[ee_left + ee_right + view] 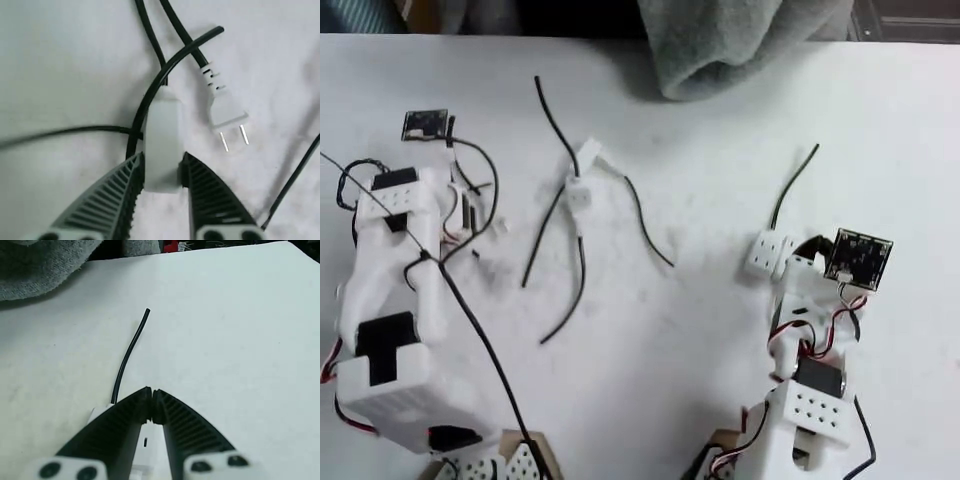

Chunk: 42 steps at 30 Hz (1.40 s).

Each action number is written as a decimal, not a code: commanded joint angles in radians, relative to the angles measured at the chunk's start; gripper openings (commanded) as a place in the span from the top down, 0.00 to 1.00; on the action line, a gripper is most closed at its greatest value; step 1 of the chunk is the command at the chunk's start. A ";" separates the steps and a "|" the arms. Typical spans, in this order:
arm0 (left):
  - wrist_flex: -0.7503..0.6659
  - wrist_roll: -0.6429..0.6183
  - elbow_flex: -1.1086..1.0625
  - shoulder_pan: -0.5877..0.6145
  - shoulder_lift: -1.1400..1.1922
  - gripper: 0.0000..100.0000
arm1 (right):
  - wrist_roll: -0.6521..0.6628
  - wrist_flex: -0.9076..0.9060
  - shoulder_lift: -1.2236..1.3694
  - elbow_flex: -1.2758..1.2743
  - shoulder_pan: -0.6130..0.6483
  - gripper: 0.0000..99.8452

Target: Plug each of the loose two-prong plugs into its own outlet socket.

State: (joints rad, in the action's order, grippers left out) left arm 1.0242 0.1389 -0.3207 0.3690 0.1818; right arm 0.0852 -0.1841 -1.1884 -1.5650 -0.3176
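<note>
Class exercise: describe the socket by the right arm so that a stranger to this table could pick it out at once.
Find the grey cloth at the far edge of the table, then come down to the right gripper. There lies a white socket; unlike the two white pieces amid tangled cords mid-table, it trails one short black cord.

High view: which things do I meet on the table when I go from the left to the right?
Left arm → two white connectors with black cords → white socket → right arm.
</note>
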 commanded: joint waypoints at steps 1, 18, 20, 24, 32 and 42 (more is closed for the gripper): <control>-0.055 -0.008 0.018 0.004 0.065 0.93 | 0.012 0.015 0.001 0.005 0.013 0.98; 0.440 -0.003 0.451 0.004 -0.104 0.97 | 0.012 0.015 0.001 0.005 0.013 0.98; 0.442 -0.003 0.451 0.010 -0.136 0.97 | 0.012 0.015 0.001 0.005 0.013 0.98; 0.479 -0.005 0.457 0.016 -0.191 0.97 | 0.012 0.015 0.001 0.005 0.013 0.98; 0.528 -0.002 0.457 -0.101 -0.389 0.97 | 0.011 0.015 0.001 0.003 0.013 0.98; 0.732 0.101 0.450 -0.242 -0.524 0.97 | 0.012 0.015 0.001 0.003 0.013 0.98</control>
State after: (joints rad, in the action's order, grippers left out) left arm 1.7116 0.2248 0.0905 0.1711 -0.3138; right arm 0.0852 -0.1841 -1.1884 -1.5650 -0.3176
